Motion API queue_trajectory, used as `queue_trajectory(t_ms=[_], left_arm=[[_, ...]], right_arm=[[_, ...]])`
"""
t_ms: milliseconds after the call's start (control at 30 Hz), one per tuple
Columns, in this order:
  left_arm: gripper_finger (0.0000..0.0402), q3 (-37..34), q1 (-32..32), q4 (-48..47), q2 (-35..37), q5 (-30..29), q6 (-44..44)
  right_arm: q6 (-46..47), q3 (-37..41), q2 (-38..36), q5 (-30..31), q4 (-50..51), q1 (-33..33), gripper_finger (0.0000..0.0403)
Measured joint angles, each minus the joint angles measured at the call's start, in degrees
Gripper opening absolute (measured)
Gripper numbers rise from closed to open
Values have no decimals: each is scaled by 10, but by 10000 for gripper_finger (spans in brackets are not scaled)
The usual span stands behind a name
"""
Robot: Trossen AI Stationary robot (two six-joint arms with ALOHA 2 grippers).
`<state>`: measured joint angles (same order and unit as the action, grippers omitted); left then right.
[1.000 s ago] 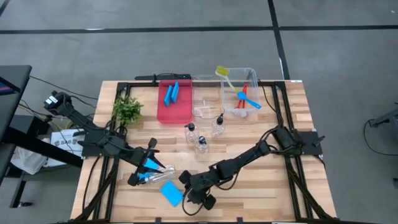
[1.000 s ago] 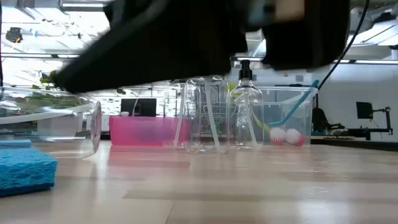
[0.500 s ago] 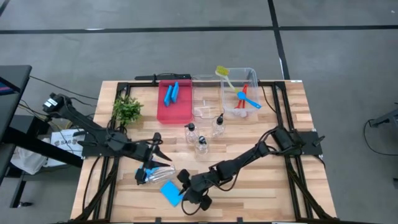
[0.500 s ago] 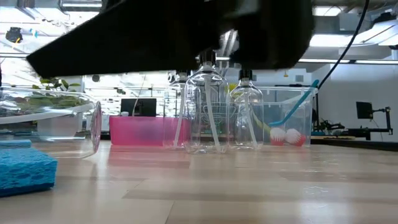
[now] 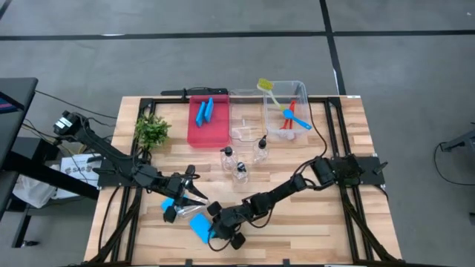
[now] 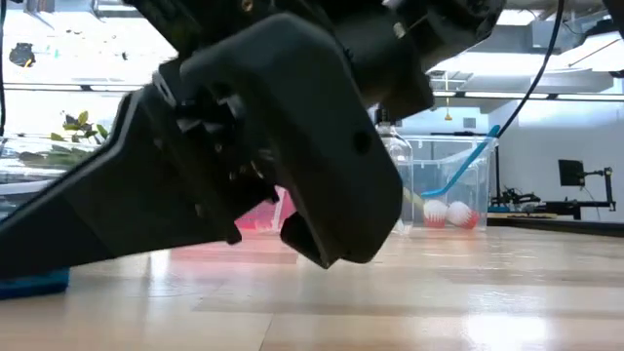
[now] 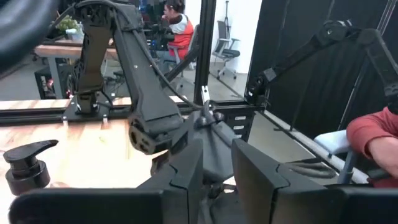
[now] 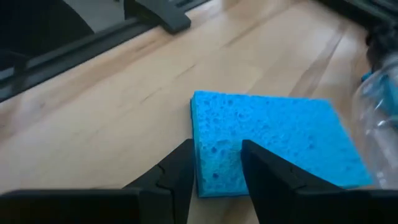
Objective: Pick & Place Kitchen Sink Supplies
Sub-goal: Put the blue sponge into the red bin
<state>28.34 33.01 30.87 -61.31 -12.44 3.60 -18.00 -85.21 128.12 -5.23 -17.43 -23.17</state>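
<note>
A bright-blue sponge lies flat near the table's near edge. My right gripper is open at its right end. In the right wrist view one finger stands beside the sponge's short edge and the other stands over it. A clear bottle lies on its side, with another blue sponge beside it. My left gripper stands just beyond it, narrowly open and empty, with the black pump top beside its fingers. The right arm hides part of the bottle in the low view. My right gripper comes at the sponge's short edge, slanting down from the table's right side. That end shows in the gap between the fingers. I cannot tell whether the fingers touch the sponge. The sponge lies flat on the table.
Three clear pump bottles stand mid-table. At the far edge are a red tray holding two blue sponges, a clear bin, and a clear bin with brushes. A leafy plant stands at far left. A person's red sleeve shows beyond the table.
My right gripper has gone toward the table's left edge, up to the blue sponge, and now fills the low view. My left gripper has drawn off the lying bottle, a little toward the far edge and the right.
</note>
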Motion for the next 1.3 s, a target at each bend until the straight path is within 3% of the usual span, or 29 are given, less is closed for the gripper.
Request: queue_trajectory(t_ms=[200,433,633,967,1300], left_arm=[[86,0,0,0,2,0,1],[86,0,0,0,2,0,12],[86,0,0,1,2,0,12],[86,0,0,1,2,1,12],[86,0,0,1,2,1,14]], right_arm=[[17,0,5,-10,44,14,114],[9,-1,3,-23,74,15,14],[10,-7,2,-26,90,12,8],[-19,-131,5,-20,297,-21,2],[-60,-222,6,134,439,-83,1]])
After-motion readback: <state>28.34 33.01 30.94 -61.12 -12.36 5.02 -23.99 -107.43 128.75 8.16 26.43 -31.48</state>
